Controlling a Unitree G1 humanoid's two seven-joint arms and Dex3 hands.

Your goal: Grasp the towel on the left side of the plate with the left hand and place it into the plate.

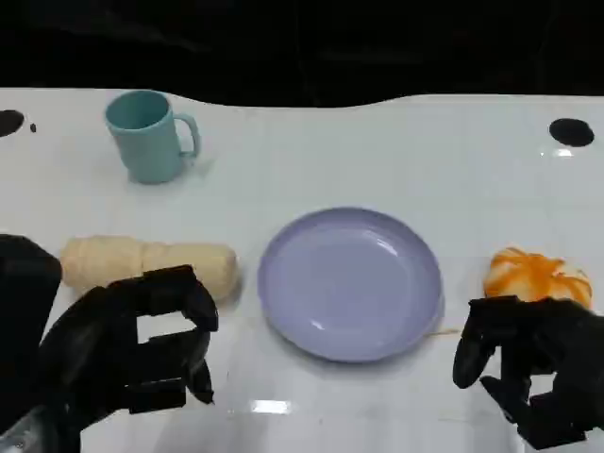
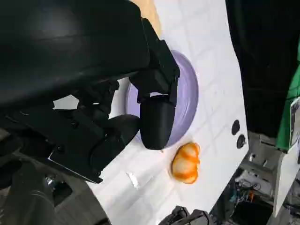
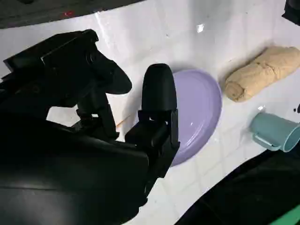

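- Head view: a rolled beige towel (image 1: 148, 265) lies on the white worktop (image 1: 377, 151), just left of the lavender plate (image 1: 350, 282) and apart from it. The plate holds nothing. The left hand (image 1: 132, 349) hovers at the lower left, just in front of the towel, fingers closed with nothing between them. The right hand (image 1: 528, 363) sits at the lower right, fingers loosely bent and holding nothing, just in front of an orange-and-white lumpy object (image 1: 538, 276). That object lies right of the plate. A teal mug (image 1: 148, 135) stands upright farther back on the left, its handle toward the plate.
- Left wrist view: the left hand (image 2: 140, 108) with its black fingers (image 2: 157, 123) shows in front of the plate (image 2: 187, 93); nothing lies in its grasp. The orange-and-white object (image 2: 186, 162) rests beside the plate. A beige sliver of the towel (image 2: 149, 11) peeks past the hand's shell.
- Right wrist view: the right hand (image 3: 131, 108) is unloaded, fingers (image 3: 159, 89) nearly closed over the plate's (image 3: 199, 110) near edge. Beyond the plate lie the towel (image 3: 262, 72) and the mug (image 3: 274, 131).
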